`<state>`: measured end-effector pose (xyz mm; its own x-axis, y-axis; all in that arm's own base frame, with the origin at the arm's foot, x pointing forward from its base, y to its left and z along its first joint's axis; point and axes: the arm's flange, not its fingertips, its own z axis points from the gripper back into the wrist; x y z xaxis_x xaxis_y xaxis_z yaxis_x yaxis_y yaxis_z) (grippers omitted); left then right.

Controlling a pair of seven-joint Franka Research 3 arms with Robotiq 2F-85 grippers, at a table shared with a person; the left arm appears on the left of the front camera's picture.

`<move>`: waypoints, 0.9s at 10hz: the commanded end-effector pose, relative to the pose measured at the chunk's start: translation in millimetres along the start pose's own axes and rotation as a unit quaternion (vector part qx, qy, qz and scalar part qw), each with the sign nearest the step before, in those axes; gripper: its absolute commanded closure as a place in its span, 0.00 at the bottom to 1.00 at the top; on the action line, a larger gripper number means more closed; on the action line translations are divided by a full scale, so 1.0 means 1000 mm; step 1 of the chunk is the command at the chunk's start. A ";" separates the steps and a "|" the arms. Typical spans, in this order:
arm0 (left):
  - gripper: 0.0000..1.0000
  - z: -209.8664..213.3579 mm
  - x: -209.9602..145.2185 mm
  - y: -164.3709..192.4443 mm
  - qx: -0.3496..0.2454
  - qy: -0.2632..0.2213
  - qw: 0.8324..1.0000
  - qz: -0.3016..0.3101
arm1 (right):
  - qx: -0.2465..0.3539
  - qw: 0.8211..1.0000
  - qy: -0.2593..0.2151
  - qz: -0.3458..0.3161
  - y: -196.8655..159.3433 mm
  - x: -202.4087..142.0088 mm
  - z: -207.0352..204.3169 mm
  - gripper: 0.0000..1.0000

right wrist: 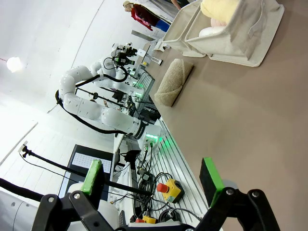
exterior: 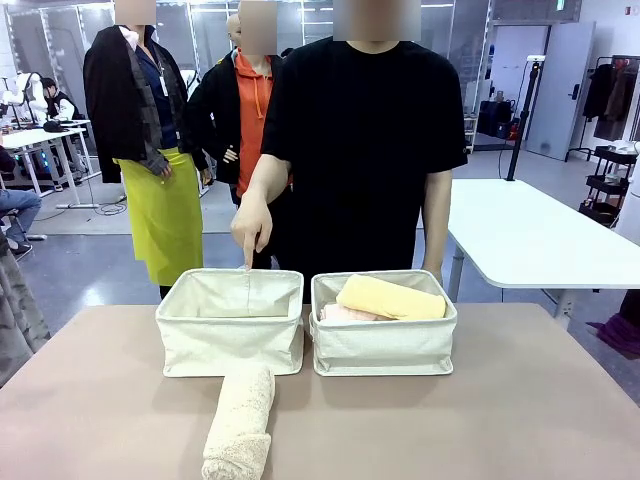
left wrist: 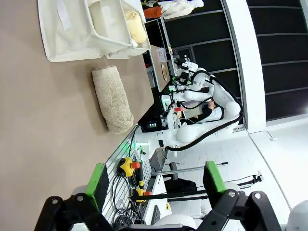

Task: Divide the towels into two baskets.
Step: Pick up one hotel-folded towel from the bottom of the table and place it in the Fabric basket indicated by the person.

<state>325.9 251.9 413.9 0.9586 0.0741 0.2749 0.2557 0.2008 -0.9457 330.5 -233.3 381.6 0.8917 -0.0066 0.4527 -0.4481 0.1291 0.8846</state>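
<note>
Right now you have both grippers, left [left wrist: 153, 180] and right [right wrist: 153, 177], spread wide and empty. Your beige towel [exterior: 240, 423] lies near the left basket [exterior: 230, 322]; the yellow towel [exterior: 391, 297] sits in the right basket [exterior: 383, 343], while a hand [exterior: 250, 225] points into the left one.

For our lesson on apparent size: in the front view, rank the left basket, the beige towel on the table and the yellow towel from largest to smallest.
1. Left basket.
2. Beige towel, though it lies nearest the camera, which enlarges it.
3. Yellow towel, partly sunk in the right basket, so its full size is unsure.
</note>
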 end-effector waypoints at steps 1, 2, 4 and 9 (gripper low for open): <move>0.00 0.000 0.000 0.000 0.000 0.000 1.000 0.000 | 0.001 1.000 0.002 0.001 0.002 0.000 -0.001 0.00; 0.00 -0.005 0.003 -0.013 0.022 0.030 0.999 -0.021 | 0.001 1.000 0.002 0.001 0.002 0.000 -0.001 0.00; 0.00 -0.015 0.013 -0.050 0.042 0.048 0.998 -0.026 | 0.001 1.000 0.002 0.001 0.002 0.000 -0.001 0.00; 0.00 -0.130 0.033 -0.157 0.147 0.158 0.976 -0.011 | 0.001 1.000 0.002 0.001 0.002 0.000 -0.001 0.00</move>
<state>335.0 126.5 546.1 0.9538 -0.1991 0.2252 0.2891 0.4027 -0.8685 330.7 -233.0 381.4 0.8918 -0.0059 0.4523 -0.4479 0.1285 0.8848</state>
